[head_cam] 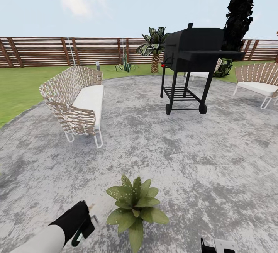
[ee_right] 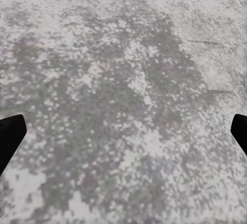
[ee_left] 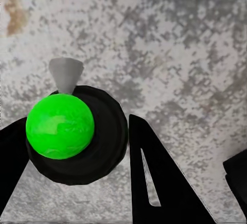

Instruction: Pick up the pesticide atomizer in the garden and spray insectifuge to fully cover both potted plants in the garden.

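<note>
The left pincer (head_cam: 85,222) is closed on the atomizer (ee_left: 67,131): in the left wrist view the bottle sits between the two black fingers (ee_left: 154,178), seen end-on as a bright green round disc inside a dark ring, with the pale grey spray head (ee_left: 66,74) sticking out just past it over the patio (ee_left: 180,54). In the head view the pincer hangs low over the stone, a bit of the green bottle showing under it.

Just beside the left pincer, toward the right arm, stands one potted plant (head_cam: 135,206), its speckled leaves close to the pincer but not touching.

The right pincer (ee_right: 123,131) is open, its two dark fingertips wide apart with bare grey stone between them.

Farther off from the pincers stand a woven bench (head_cam: 77,100) and a black grill (head_cam: 193,63), then another woven seat (head_cam: 258,81), lawn (head_cam: 19,87), a palm (head_cam: 154,46) and the slatted fence (head_cam: 58,51).
</note>
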You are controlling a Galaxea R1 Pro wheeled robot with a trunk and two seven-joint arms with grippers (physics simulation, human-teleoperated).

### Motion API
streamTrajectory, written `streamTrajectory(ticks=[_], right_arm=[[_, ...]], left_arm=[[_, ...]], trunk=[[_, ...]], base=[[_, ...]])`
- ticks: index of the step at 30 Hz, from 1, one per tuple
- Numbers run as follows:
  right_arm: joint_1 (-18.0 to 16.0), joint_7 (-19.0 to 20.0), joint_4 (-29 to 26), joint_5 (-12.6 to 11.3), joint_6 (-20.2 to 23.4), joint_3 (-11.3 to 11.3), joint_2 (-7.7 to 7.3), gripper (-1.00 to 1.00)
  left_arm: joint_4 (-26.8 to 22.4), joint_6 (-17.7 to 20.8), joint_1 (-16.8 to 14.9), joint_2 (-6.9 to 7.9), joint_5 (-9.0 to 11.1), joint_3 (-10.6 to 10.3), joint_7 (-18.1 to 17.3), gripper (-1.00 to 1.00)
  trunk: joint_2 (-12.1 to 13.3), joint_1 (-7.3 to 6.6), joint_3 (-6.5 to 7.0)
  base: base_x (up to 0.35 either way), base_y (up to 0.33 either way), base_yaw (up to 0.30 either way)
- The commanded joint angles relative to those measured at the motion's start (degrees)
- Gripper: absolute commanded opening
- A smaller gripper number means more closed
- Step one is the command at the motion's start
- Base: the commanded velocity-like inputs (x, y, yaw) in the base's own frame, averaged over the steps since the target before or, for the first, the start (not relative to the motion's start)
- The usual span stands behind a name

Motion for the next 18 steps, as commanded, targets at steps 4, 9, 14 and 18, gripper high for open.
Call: streamTrajectory(ticks=[4,9,14,18], right_arm=[[-0.05,-0.4,0.1,0.65,-0.23,-0.26,0.05,1.0],[-0.05,-0.4,0.1,0.65,-0.21,-0.26,0.05,1.0],[-0.06,-0.4,0.1,0.65,-0.23,-0.26,0.04,1.0],[-0.05,-0.4,0.1,0.65,-0.21,-0.26,0.1,1.0]], left_arm=[[0.13,0.17,0.07,0.41,-0.34,-0.11,-0.47,-1.0],[0.1,0.47,0.08,0.29,-0.45,0.02,-0.33,-1.0],[0.11,0.89,0.08,0.55,-0.39,1.59,-0.23,-1.0],[0.14,0.97,0.08,1.01,-0.43,1.97,-0.05,-1.0]], trunk=[[-0.02,-0.01,0.03],[-0.02,-0.01,0.06],[-0.02,-0.01,0.06],[-0.02,-0.01,0.06]], base=[[0.0,0.0,-0.162],[-0.107,0.084,-0.28],[-0.238,0.212,-0.287],[-0.219,0.202,-0.258]])
